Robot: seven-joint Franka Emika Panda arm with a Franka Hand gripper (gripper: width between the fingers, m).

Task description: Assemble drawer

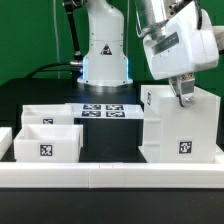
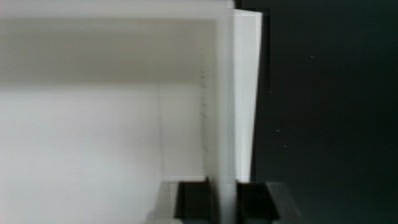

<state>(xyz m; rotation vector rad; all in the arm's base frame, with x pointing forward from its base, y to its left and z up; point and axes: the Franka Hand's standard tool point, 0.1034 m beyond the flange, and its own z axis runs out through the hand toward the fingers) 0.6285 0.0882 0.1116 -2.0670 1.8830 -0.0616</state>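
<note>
Firstly, at the exterior view's left, two shallow white trays are seen on the black table. The back tray is placed just behind the front tray, and a square tag is carried on the front wall of the front one. Whether the two are touching cannot be told. Along the near edge of the table, a long low border rail is laid from one side to the other.

In the middle, the marker board is seen flat on the table, and behind it the white robot base is standing.

At the exterior view's right, the tall box casing is set upright, well apart from the trays, with one tag shown on its front face. The gripper is lowered from above onto the top edge of this casing.

In the wrist view, one thin wall of the casing is seen edge-on, and it is passed between the two black fingers of the gripper. Only a narrow gap is kept between the fingers, and it is filled by the wall; each finger is pressed against one face of the wall, so the casing is held by its wall.
</note>
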